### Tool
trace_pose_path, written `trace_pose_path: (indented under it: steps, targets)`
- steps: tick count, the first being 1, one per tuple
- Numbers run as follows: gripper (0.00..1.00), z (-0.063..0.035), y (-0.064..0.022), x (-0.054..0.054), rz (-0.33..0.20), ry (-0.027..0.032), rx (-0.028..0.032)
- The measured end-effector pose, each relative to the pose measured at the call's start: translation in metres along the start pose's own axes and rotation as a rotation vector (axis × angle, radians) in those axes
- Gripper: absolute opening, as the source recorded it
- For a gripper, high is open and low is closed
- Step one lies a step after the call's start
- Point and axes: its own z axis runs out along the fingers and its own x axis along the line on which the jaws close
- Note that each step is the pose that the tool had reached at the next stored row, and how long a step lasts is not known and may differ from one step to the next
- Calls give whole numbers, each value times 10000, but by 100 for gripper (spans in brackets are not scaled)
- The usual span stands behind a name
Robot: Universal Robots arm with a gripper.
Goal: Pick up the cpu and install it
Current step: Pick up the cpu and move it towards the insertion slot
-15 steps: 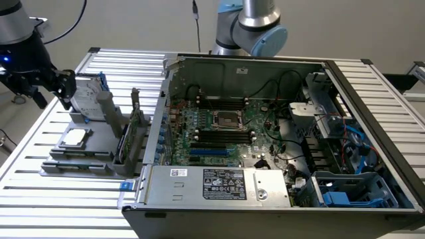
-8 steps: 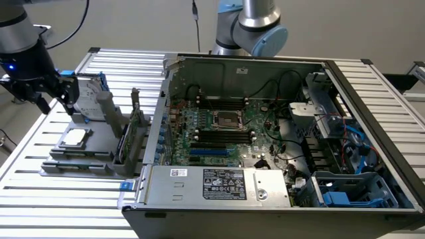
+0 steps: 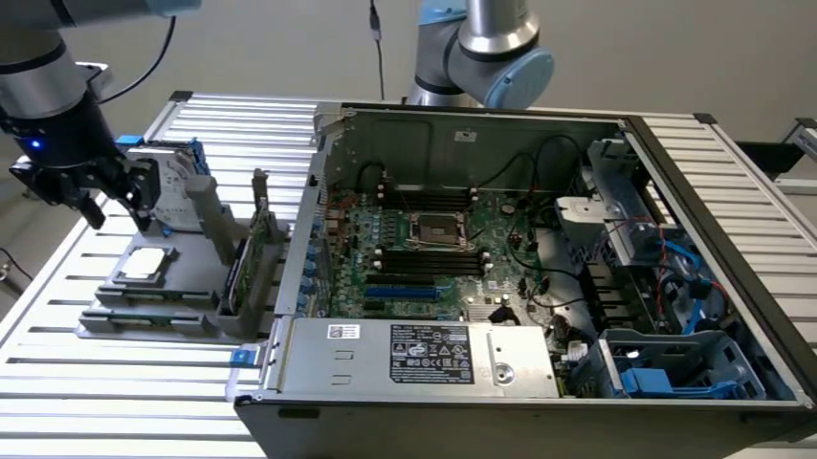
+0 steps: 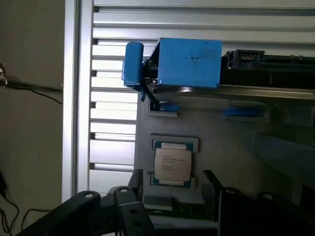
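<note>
My claw (image 3: 118,215) hangs spread and empty over the cpu (image 4: 172,164), which lies flat in a grey holder (image 3: 186,287) on the counter (image 3: 77,382). It looks thin, light and fragile, so I'd pinch opposite edges.

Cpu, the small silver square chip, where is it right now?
The small flat silver-grey square cpu lies in a grey holder at the exterior view's left, outside the open computer case, near the upright blue-framed hard drive.

small silver-grey square cpu (image 3: 147,263) (image 4: 172,164) on grey plastic holder (image 3: 191,279) | holder on slatted metal bench (image 3: 77,382), exterior view's left of open computer case (image 3: 473,139)
</note>
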Motion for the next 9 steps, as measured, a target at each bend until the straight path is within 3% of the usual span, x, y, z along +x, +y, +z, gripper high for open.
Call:
trace_pose_path:
  steps: [9]
  targets:
    - [60,163,-18,-19,-35,0,1]
